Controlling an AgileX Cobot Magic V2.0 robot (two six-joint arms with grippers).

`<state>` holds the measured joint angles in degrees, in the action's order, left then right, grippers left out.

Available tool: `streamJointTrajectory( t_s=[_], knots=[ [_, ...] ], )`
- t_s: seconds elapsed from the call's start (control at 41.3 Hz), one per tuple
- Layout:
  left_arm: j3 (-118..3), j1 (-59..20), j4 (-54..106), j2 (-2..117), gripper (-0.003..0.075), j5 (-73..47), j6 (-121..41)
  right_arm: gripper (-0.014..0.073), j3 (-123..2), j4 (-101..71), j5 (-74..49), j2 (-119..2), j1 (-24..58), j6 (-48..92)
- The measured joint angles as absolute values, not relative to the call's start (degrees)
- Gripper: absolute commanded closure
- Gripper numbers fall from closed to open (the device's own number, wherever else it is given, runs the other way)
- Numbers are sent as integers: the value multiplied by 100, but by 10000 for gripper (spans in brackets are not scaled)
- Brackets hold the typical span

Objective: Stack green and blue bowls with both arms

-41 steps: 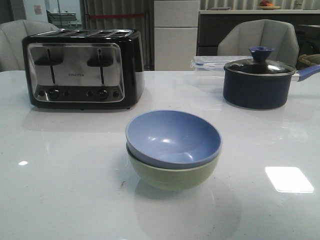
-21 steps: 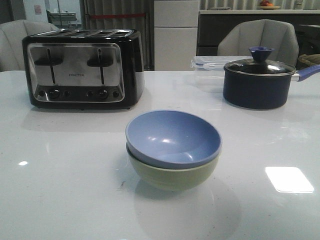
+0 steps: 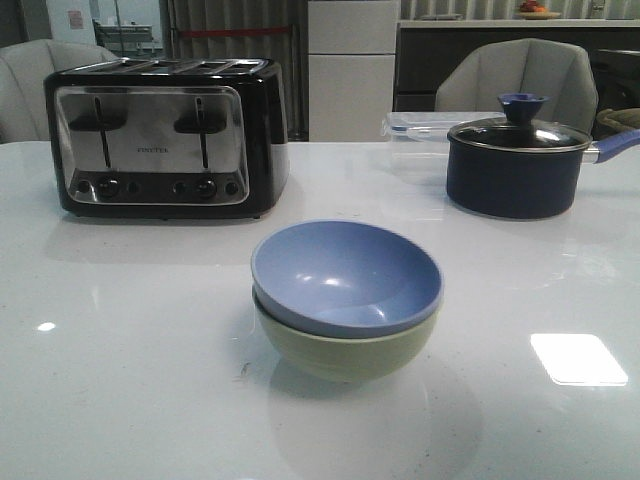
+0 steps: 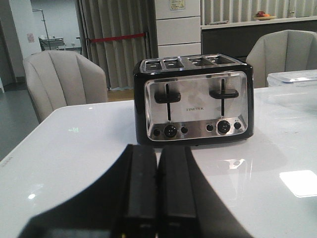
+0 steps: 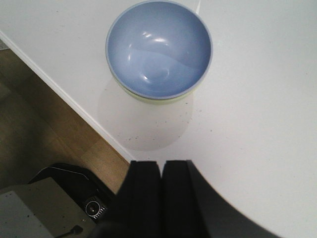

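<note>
My left gripper (image 4: 158,198) and right gripper (image 5: 161,198): both closed, empty. Blue bowl (image 3: 345,275) nested in green bowl (image 3: 345,350) on glossy white table (image 3: 130,380). Toaster (image 3: 165,135), navy lidded pot (image 3: 515,165) behind; wood floor (image 5: 39,129) below.

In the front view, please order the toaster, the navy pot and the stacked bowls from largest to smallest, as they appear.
1. Toaster: clearly the largest.
2. Stacked bowls, blue bowl nested in green bowl: second, but they sit nearer the camera.
3. Navy pot: looks smallest, yet stands farther back, so ranks 2 and 3 are unsure.
</note>
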<state>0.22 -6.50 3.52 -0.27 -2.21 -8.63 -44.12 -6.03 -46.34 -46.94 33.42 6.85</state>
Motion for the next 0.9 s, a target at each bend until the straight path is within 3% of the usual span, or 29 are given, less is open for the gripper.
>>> streamJointTrajectory(
  t_s=[0.121, 0.242, 0.581, 0.727, 0.896],
  knots=[
    [22, -650, 352, -27, 627, -221, -863, 538, -4215, -603, -4531, -4484, 3109, 685],
    [22, -650, 352, -27, 627, -221, -863, 538, -3626, -580, -3943, -3858, 2183, 685],
    [22, -650, 352, -27, 627, -221, -863, 538, -999, -556, -1554, -785, 47, 685],
    [22, -650, 352, -27, 627, -221, -863, 538, -187, -556, -995, -8, -265, 685],
    [22, -650, 352, -27, 627, -210, -863, 538, 160, -556, -732, 57, -274, 685]
  ],
)
